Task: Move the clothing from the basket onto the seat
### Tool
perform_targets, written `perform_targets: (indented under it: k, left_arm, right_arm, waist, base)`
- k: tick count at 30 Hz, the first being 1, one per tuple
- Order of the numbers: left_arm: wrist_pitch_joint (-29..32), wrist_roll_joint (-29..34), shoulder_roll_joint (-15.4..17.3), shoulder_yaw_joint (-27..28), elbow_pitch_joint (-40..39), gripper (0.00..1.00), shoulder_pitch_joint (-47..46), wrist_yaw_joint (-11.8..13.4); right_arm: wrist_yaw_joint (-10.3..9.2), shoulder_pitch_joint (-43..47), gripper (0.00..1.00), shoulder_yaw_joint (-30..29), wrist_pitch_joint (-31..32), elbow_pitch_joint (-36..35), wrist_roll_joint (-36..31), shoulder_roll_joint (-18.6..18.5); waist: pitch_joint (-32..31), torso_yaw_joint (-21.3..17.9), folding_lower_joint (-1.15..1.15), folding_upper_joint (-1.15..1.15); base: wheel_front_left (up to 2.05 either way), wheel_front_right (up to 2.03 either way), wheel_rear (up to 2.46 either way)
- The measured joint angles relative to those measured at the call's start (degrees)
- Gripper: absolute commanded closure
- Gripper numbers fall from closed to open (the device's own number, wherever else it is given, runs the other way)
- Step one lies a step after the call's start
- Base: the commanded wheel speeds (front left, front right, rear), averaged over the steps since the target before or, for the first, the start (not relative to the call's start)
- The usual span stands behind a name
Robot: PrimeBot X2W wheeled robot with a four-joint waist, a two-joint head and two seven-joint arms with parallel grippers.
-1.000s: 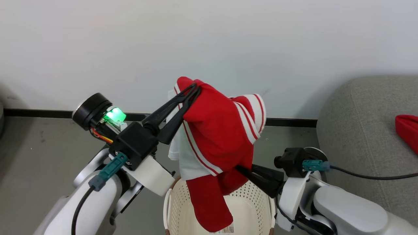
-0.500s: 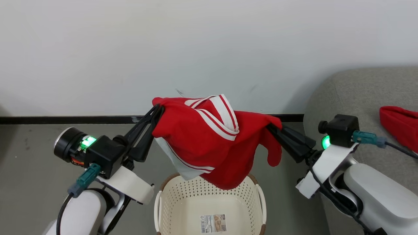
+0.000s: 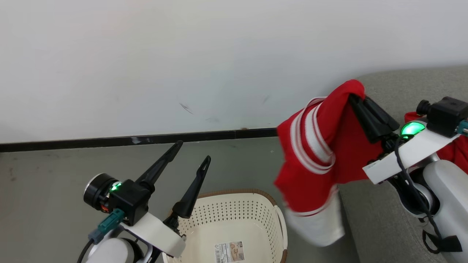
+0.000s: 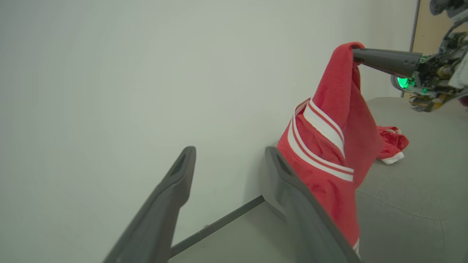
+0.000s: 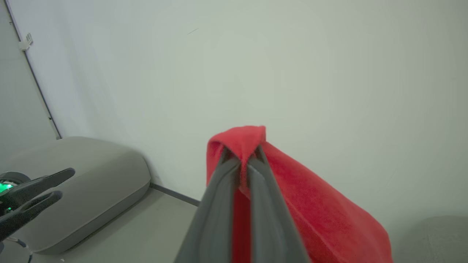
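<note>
The right gripper [image 3: 354, 96] is clenched on a fold at the top of the striped red garment [image 3: 321, 153]. In the right wrist view its two fingers [image 5: 219, 204] stand pressed together with red cloth bunched over their tips, and the cloth covers the tips themselves. The garment hangs free from this one pinch, to the right of the basket [image 3: 234, 192] and over the near edge of the grey sofa [image 3: 373, 226]. Its white hem droops lowest, and it cannot be told whether the hem touches the sofa. In the left wrist view the garment's lower end is cut off behind a dark finger [image 4: 310, 219].

The left gripper [image 3: 193, 150] stands released, its fingers spread wide and holding nothing, above the basket's left rim. The head view's bottom edge cuts off the basket, so that its brown rim, its perforated back wall and a label [image 3: 229, 251] inside are what can be seen of it.

A second red garment [image 4: 391, 140] lies crumpled on the sofa seat, with a bit of white at its edge. In the head view the right wrist hides most of it, leaving red patches on either side. Any lettering on it is too small to make out.
</note>
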Motion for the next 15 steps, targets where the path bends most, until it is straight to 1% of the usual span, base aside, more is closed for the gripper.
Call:
perform_targets:
  k: [3,8,12,15]
  left_arm:
    - [-0.7,-0.1,-0.4,-0.9,0.2,0.00,0.7,-0.5]
    - [-1.5,-0.1,-0.9,-4.1,0.2,0.00,1.7,-2.3]
    - [-2.0,-1.1,-2.1,-6.4,0.2,0.00,2.2,-3.0]
    - [-2.0,-0.9,-2.1,-8.4,0.2,0.00,2.8,-3.3]
  right_arm:
    - [0.00,0.7,1.00,-2.5,0.0,-1.1,-0.4,-0.5]
    - [0.00,3.5,1.00,-5.3,-0.1,-1.9,-1.4,-1.1]
    - [0.00,6.4,1.00,-8.4,-0.1,-2.4,-1.8,-1.5]
    - [0.00,8.5,1.00,-10.4,-0.1,-2.7,-2.1,-1.5]
  waist:
    - [-0.2,-0.7,0.00,0.00]
    - [-0.5,-1.8,0.00,0.00]
    - [-0.8,-2.7,0.00,0.00]
    - [-1.0,-3.5,0.00,0.00]
  base:
    - [0.00,0.00,0.00]
    - [0.00,0.00,0.00]
    - [0.00,0.00,0.00]
    - [0.00,0.00,0.00]
